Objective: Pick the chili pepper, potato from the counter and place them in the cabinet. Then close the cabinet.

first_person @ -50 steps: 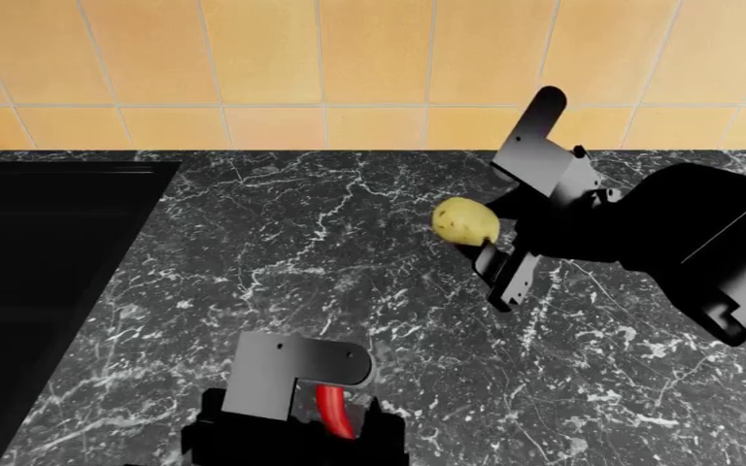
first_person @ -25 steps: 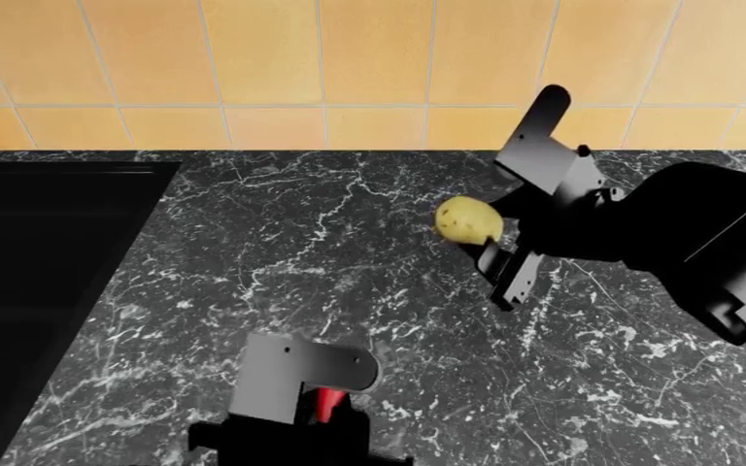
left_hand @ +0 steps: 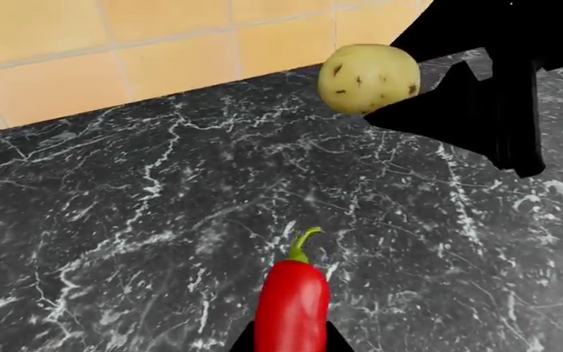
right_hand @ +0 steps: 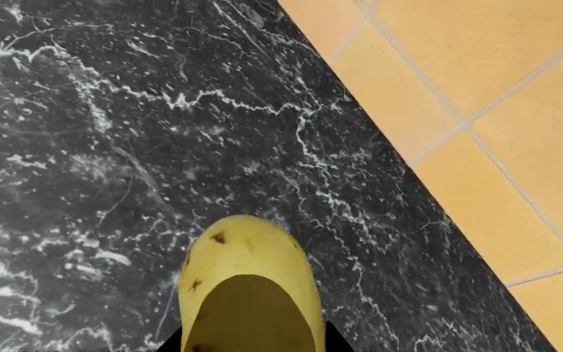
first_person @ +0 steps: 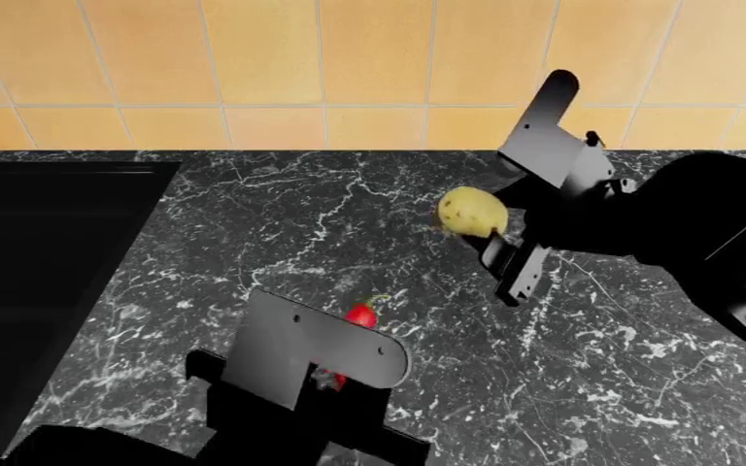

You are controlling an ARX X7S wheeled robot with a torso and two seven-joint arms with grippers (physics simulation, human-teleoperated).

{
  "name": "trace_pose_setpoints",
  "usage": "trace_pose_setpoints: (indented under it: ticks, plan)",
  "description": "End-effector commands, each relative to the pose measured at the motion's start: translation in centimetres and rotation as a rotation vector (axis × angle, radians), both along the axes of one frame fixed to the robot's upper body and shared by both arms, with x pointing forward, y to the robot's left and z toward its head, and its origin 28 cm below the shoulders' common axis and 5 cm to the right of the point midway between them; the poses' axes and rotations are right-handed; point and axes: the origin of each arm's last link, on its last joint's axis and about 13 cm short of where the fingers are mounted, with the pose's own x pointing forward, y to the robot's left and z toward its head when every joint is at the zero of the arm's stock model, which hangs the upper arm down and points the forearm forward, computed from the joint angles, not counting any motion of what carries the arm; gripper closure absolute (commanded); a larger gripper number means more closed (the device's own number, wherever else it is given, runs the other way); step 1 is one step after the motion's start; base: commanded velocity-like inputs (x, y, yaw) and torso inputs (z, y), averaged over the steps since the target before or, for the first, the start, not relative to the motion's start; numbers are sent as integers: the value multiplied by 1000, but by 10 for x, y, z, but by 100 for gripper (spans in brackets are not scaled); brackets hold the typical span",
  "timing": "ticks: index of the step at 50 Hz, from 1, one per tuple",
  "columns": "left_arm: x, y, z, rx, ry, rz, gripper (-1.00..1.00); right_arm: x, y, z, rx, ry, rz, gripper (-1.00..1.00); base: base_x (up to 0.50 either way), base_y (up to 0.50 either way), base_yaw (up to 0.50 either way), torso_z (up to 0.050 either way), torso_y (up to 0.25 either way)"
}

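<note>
Right pincer (first_person: 492,225) gripping potato (first_person: 472,212), above counter (first_person: 218,252)

- A wall of large square orange-yellow tiles (first_person: 269,58) with pale grout lines is seen at the back, meeting the worktop in a straight edge.
- The same tiling (right_hand: 497,81) is shown in both wrist views.
- A matte black sink basin (first_person: 36,262) is set into the surface at the left of the head view, its rim running parallel to the wall.
- Even, soft light is cast over everything; only faint shadows are thrown.
</note>
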Motion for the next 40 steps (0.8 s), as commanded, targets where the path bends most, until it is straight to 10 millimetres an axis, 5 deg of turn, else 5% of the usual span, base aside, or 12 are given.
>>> trace_pose_setpoints:
  ticks: [1,23,28,40]
  plan:
    - [15,13,29,-5,-195,-11,100,-11,-1,14,-32,-65,-2,100,0,0,0,0,0]
    - [76,47,49,4,-516,1,100,-70,-4,35,-182,-325,-49,100,0,0,0,0,0]
    - [82,50,51,-162,-431,-134,100,-80,-6,31,-180,-362,-69,100,0,0,0,0,0]
    - [103,58,57,-177,-621,-237,100,-94,-5,19,-146,-415,-45,100,0,0,0,0,0]
